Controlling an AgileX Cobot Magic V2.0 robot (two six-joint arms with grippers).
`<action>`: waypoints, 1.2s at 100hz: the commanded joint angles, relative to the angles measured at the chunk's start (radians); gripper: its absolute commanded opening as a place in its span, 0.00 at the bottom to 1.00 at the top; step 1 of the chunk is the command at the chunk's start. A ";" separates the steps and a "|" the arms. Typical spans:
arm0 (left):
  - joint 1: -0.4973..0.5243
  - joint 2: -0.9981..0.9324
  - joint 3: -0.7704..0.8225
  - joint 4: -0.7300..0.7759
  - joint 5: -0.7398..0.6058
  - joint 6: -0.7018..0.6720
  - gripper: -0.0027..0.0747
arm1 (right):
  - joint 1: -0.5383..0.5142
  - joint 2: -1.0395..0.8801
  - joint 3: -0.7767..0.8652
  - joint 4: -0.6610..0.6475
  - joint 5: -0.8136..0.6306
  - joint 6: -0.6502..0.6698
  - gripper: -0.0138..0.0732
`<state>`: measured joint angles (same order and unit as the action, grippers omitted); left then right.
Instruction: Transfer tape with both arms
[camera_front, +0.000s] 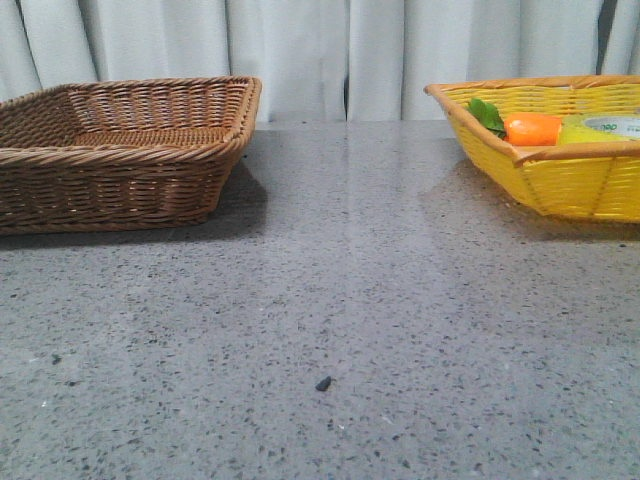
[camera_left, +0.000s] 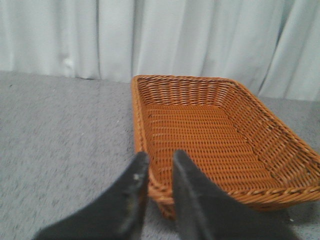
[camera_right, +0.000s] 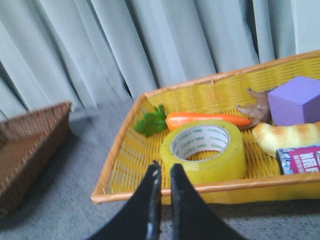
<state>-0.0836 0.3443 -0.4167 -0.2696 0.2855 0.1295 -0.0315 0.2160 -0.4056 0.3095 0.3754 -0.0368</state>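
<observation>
Tape (camera_front: 610, 127) shows in the front view only as a pale yellow-green rim with a white core, low in the yellow basket (camera_front: 560, 180) at the far right of the counter (camera_front: 330, 300), just beside the carrot (camera_front: 533, 128) and its green leaves (camera_front: 487, 115); the brown wicker basket (camera_front: 120, 150) at the far left shows nothing inside from this angle, and neither hand appears here. From the left wrist view, the left hand (camera_left: 159, 162) hangs over the near corner of the brown wicker basket (camera_left: 215, 140), its dark fingers close together with only a narrow slit between them, gripping nothing; the basket's woven floor is bare. From the right wrist view, the right hand (camera_right: 164, 172) hovers just short of the yellow basket (camera_right: 125, 155), its fingers likewise nearly together and empty. The tape (camera_right: 204, 150) lies flat on its side, hole upward, touching or nearly touching the carrot (camera_right: 207, 120). Also in the basket are a purple block (camera_right: 295, 100), a bread-like roll (camera_right: 287, 137), a red and purple packet (camera_right: 300, 160) and a brownish piece I cannot identify. The roll is probably stiff, fairly light and slick on its outer wrap, so a likely hold is across the wall, one finger in the core and one outside.
</observation>
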 joint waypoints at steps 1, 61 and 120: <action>-0.053 0.070 -0.094 -0.006 -0.052 0.024 0.43 | -0.005 0.116 -0.128 -0.034 0.042 -0.036 0.25; -0.336 0.240 -0.175 -0.006 -0.059 0.024 0.47 | 0.073 1.001 -0.881 -0.123 0.596 -0.062 0.64; -0.336 0.240 -0.175 -0.004 -0.063 0.024 0.47 | 0.073 1.377 -0.914 -0.155 0.497 -0.062 0.13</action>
<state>-0.4117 0.5766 -0.5534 -0.2676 0.3004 0.1551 0.0427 1.6288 -1.2871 0.1739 0.9119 -0.0899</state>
